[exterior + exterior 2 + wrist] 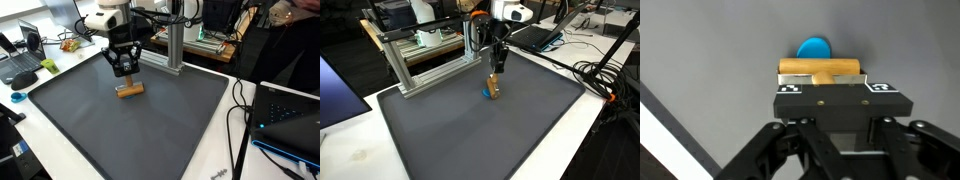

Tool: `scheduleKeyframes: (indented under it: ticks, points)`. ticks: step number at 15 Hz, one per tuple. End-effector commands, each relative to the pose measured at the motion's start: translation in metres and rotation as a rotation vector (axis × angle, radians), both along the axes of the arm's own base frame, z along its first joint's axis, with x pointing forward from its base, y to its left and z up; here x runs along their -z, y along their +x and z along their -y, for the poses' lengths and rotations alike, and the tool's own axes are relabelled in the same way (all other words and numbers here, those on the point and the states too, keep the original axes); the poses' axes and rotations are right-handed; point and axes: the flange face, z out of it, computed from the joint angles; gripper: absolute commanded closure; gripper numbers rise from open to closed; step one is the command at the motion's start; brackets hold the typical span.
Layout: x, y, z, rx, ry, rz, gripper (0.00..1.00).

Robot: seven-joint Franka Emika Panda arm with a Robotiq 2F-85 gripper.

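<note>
A light wooden T-shaped piece [820, 68] is held upright over the dark grey mat [710, 50], with a round blue part [816, 48] just beyond its crossbar. The short stem of the piece runs in under my gripper [826, 88], which is shut on it; the black block with two marker squares hides the fingertips. In both exterior views my gripper [124, 68] [496, 62] points straight down over the wooden piece [129, 89] [493, 88], which is held above the mat. The blue part [486, 95] shows beside the piece.
An aluminium frame [172, 45] [420, 60] stands at the mat's back edge, close behind the arm. Laptops [20, 58] [535, 35] and cables [240, 110] [605, 80] lie around the mat on the white table. A person [275, 40] stands nearby.
</note>
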Motion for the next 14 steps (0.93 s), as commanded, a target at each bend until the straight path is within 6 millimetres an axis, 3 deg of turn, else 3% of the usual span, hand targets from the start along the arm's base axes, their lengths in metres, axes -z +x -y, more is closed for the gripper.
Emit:
scheduleKeyframes:
  ticks: [1, 14]
  points:
    - [0.021, -0.009, 0.000, 0.000, 0.051, -0.016, 0.78]
    - [0.036, -0.022, 0.025, 0.075, -0.019, -0.120, 0.78]
